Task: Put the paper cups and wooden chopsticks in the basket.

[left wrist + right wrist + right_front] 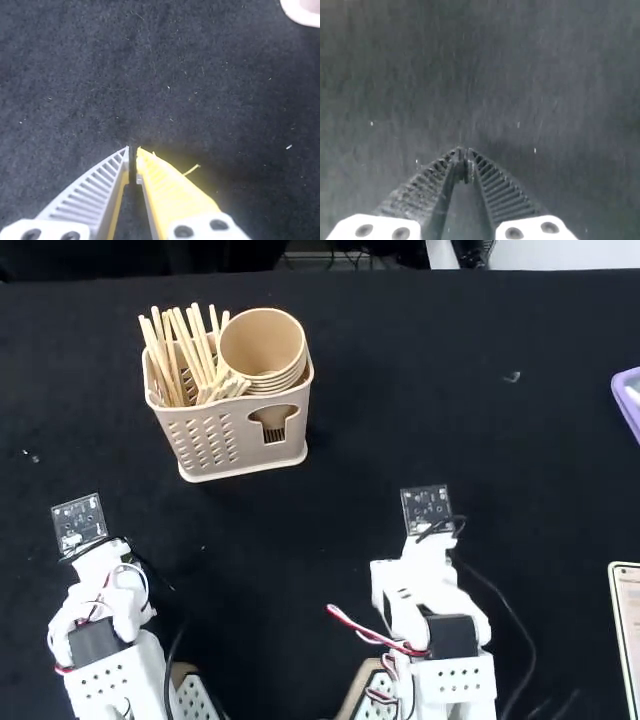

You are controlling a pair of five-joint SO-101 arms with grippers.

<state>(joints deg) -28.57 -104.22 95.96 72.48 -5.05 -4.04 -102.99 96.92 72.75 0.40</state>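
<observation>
A beige perforated basket stands at the back left of the black table. A stack of brown paper cups lies in its right half, and several wooden chopsticks stand in its left half. Both arms are folded back at the near edge, well away from the basket. My left gripper is shut with nothing in it, its tips just over the black cloth. Over bare cloth too, my right gripper is shut and holds nothing.
A purple object pokes in at the right edge, and a white card lies at the near right. A pale rounded corner shows in the left wrist view. Black cloth covers the table between arms and basket.
</observation>
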